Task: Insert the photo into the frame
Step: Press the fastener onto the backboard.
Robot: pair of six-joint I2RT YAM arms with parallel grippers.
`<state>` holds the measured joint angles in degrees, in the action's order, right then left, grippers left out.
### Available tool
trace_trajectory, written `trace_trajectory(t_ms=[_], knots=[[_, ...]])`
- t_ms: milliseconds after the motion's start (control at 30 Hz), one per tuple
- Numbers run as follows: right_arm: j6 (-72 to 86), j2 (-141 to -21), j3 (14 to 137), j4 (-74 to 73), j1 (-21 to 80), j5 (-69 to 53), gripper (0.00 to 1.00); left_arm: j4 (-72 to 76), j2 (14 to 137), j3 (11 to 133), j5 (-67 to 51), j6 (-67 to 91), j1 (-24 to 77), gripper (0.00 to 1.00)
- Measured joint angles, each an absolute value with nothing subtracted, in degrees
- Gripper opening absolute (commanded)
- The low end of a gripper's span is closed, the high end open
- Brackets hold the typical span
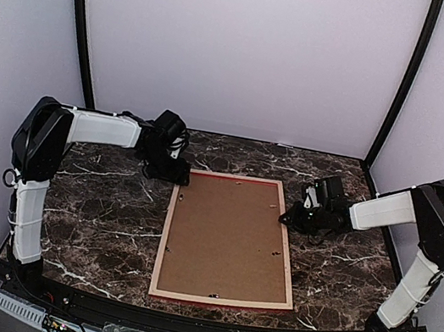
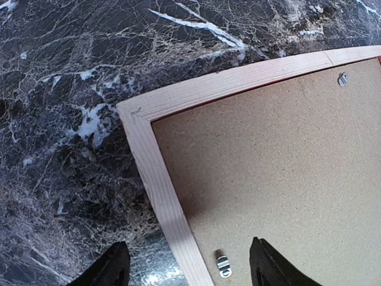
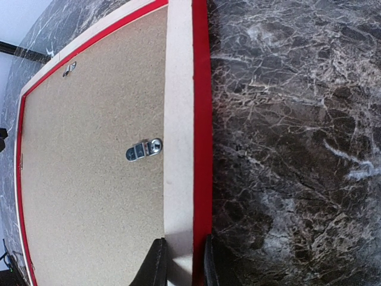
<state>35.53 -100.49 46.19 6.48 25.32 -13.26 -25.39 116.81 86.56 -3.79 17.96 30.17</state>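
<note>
The frame lies face down in the middle of the table, pale wood back up, with red showing along its edges. A plain brown backing board fills it. The photo is hidden. My left gripper hovers open over the frame's far left corner. In the left wrist view its fingers straddle the pale rail with a wide gap, the left gripper holding nothing. My right gripper is at the right rail. In the right wrist view the right gripper is shut on that rail.
Small metal turn clips sit on the backing board near the rails. The dark marble tabletop surrounds the frame. Pale walls close in the back and both sides.
</note>
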Motion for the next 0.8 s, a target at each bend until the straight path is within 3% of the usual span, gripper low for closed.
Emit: trace_trajectory(t_ms=[800], knots=[[35.44,-101.41,46.61,7.77,25.47,-13.74,0.00,-26.85,120.55,86.91,-4.91,17.10,30.15,0.56]])
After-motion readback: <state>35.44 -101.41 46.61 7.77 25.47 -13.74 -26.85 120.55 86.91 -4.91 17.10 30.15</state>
